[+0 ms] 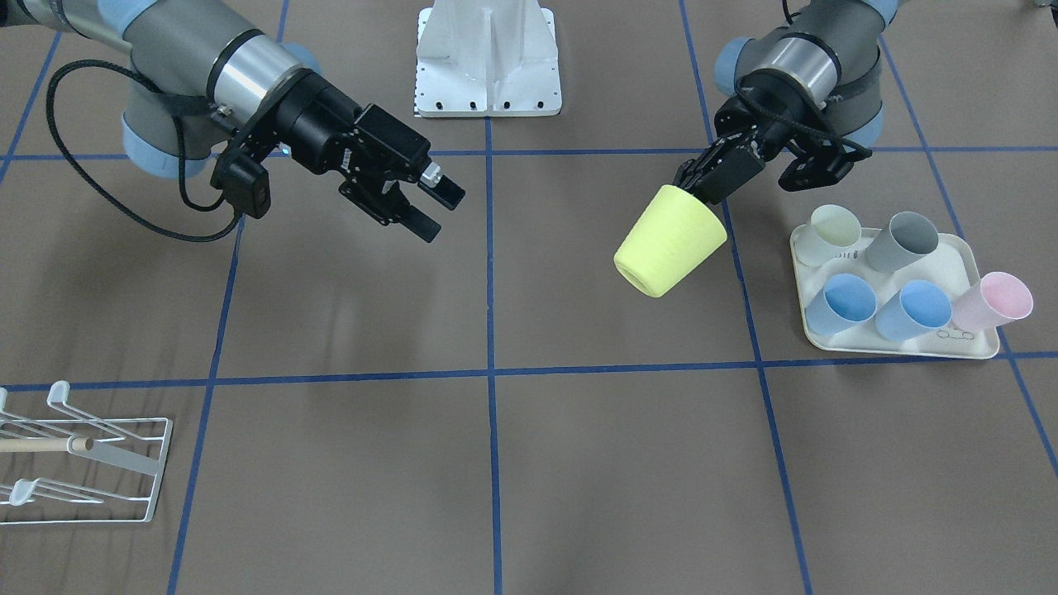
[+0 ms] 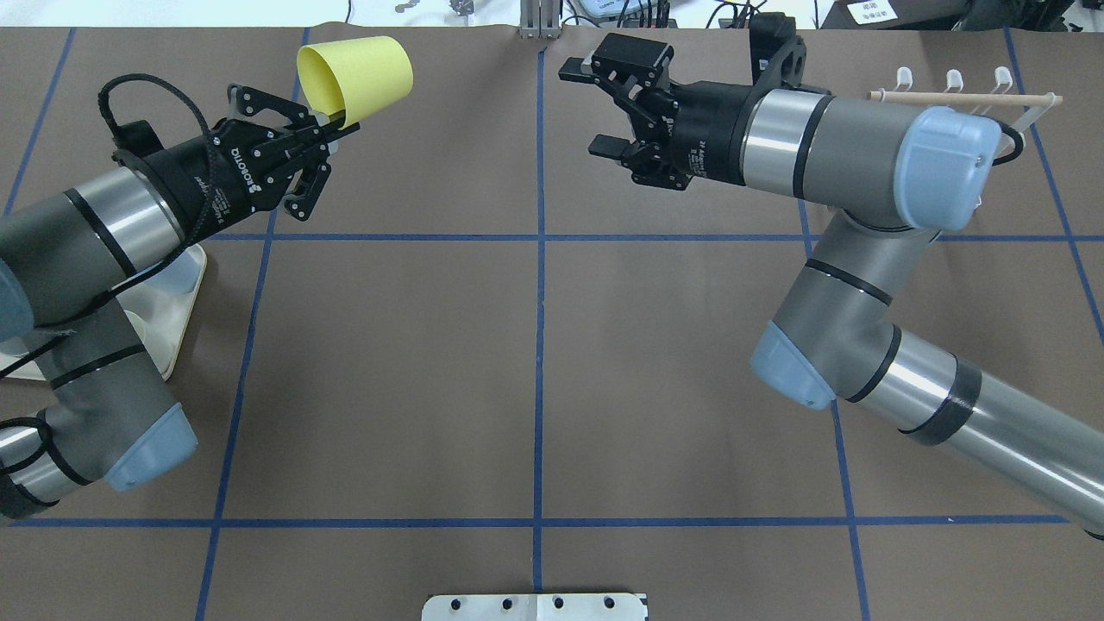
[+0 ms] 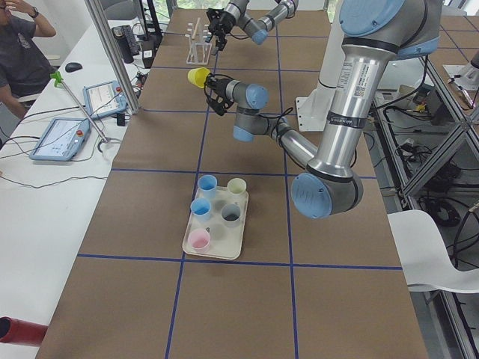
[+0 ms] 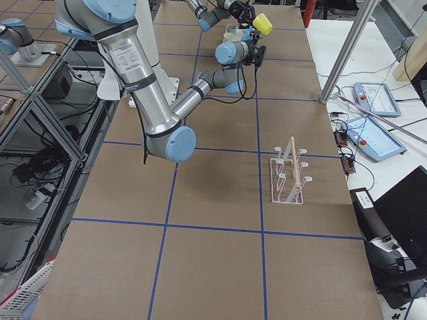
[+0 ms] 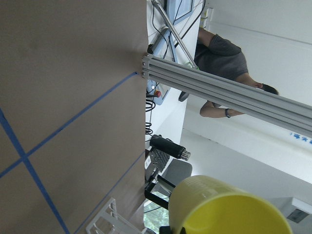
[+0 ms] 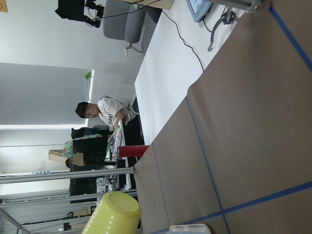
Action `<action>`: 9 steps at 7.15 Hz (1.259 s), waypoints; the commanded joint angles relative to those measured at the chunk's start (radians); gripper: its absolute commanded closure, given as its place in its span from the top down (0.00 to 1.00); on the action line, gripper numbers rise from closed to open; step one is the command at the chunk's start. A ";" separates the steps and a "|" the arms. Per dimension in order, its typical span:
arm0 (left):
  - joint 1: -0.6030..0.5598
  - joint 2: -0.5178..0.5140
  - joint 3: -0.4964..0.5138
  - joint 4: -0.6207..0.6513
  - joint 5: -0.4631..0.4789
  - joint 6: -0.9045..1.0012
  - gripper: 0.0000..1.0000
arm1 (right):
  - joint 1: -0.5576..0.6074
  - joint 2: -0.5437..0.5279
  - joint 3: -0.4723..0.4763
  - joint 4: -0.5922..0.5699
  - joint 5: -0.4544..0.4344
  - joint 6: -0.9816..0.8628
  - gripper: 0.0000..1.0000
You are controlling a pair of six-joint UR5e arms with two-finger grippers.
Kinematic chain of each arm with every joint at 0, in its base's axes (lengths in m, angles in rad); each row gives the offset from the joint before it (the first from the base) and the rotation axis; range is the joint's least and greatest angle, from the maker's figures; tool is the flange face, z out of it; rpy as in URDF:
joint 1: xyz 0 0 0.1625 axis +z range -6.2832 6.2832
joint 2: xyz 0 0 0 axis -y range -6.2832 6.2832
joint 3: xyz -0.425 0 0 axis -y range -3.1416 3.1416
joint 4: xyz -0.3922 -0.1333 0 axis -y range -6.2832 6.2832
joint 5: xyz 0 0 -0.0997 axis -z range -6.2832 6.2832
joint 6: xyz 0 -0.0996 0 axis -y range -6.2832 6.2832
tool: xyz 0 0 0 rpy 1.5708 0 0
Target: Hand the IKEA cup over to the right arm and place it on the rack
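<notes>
Clamping yellow cup rim, left pincer aloft; right pincer apart, open table between

Cream tray with five pastel cups on blue-taped brown table.

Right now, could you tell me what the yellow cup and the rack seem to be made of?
Yellow cup: probably plastic. It is opaque and evenly coloured, with a matte, faintly textured wall and no glassy shine.
Rack: thin white wire, likely coated metal, judging by its slim bent rods. Its dowel looks like pale, unpainted wood.
</notes>
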 commanded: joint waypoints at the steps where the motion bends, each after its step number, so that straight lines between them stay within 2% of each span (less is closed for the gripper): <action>1: 0.020 -0.037 0.035 -0.090 0.057 -0.018 0.00 | -0.057 0.043 -0.009 0.008 -0.077 0.017 0.99; 2: 0.043 -0.081 0.050 -0.089 0.059 -0.007 0.00 | -0.057 0.066 -0.032 0.008 -0.077 0.017 0.99; 9: 0.140 -0.152 0.076 -0.079 0.066 0.019 0.00 | -0.056 0.087 -0.058 0.010 -0.089 0.085 0.99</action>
